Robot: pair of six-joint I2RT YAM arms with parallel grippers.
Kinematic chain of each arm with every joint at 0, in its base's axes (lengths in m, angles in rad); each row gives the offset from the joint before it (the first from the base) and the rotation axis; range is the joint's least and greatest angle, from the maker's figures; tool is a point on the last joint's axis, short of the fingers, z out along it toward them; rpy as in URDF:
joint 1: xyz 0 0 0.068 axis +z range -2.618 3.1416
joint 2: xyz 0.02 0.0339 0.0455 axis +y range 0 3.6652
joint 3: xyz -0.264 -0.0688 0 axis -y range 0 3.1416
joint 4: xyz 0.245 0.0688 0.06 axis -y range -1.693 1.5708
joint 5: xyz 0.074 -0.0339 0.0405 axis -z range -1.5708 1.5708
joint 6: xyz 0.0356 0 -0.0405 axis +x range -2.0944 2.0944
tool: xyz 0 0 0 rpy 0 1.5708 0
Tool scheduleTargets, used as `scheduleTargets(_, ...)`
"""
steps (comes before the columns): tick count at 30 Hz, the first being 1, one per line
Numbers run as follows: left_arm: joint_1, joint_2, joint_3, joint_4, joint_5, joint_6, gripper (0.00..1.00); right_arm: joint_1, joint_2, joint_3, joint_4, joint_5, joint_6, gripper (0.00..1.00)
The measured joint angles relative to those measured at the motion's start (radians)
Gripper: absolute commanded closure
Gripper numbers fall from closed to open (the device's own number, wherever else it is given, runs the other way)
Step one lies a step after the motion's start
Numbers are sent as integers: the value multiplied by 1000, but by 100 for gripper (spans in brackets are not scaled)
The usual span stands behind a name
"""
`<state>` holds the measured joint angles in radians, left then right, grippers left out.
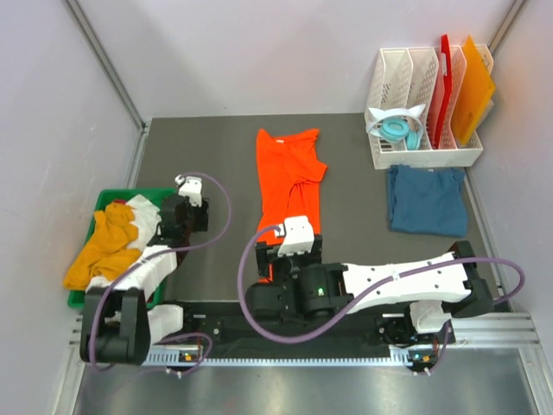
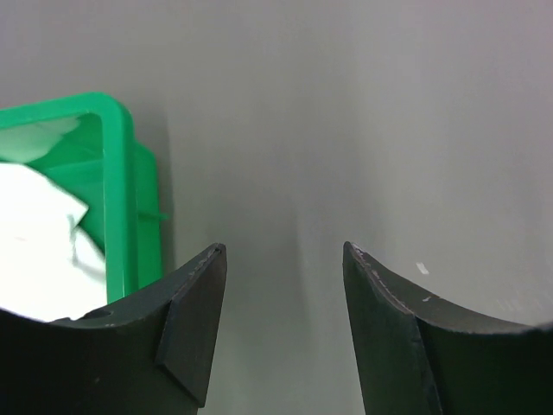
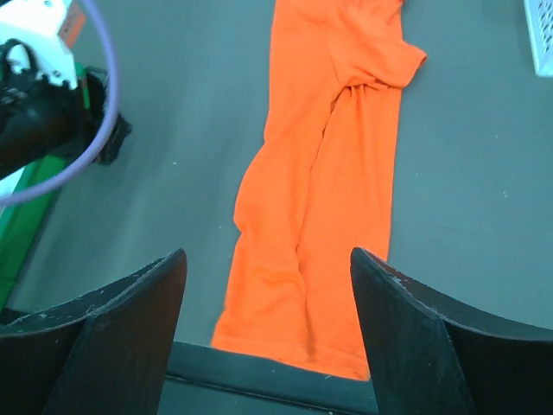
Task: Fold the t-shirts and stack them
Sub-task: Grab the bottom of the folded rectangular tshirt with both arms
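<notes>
While the orange t-shirt [image 1: 289, 177] is laid lengthwise mid-worktop, seemingly narrowed for a further fold, the left hand [image 2: 283, 251] and right hand [image 3: 266, 259] are held apart, empty, above the worktop.

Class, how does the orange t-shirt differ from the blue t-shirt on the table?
The orange t-shirt lies long and narrow, partly folded; the blue t-shirt is a compact folded rectangle. Orange sits centrally; blue sits on the right, beside the white rack. Both lie flat on the table.
</notes>
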<state>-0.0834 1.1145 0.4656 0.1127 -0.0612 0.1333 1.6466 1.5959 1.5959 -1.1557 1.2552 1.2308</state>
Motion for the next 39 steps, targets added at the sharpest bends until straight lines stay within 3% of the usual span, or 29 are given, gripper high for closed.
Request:
scheduleTargets(4, 93, 145, -69, 268, 124, -19, 39, 52, 6, 9, -100, 53, 75, 18)
scheduleTargets(10, 105, 301, -155, 585, 222, -57, 37, 52, 0, 22, -160, 101, 91, 14)
scheduleTargets(14, 105, 375, -173, 803, 256, -78, 18, 52, -24, 29, -167, 132, 90, 13)
scheduleTargets(15, 105, 394, -188, 865, 259, -83, 1, 52, -31, 29, -169, 137, 90, 12)
scheduleTargets(21, 102, 459, -288, 1070, 285, -85, 1, 28, -66, 26, -172, 150, 112, 12)
scheduleTargets(28, 101, 468, -227, 1047, 261, -101, 1, -61, -147, -27, -174, 174, 124, 9)
scheduleTargets(33, 101, 472, -183, 1037, 143, -148, 1, -186, -233, -107, -170, 189, 103, 5)
scheduleTargets(36, 101, 472, -183, 1027, 111, -159, 1, -334, -324, -219, -78, 195, -80, 4)
scheduleTargets(39, 100, 472, -182, 1026, 97, -163, 1, -488, -440, -400, 240, 154, -449, 4)
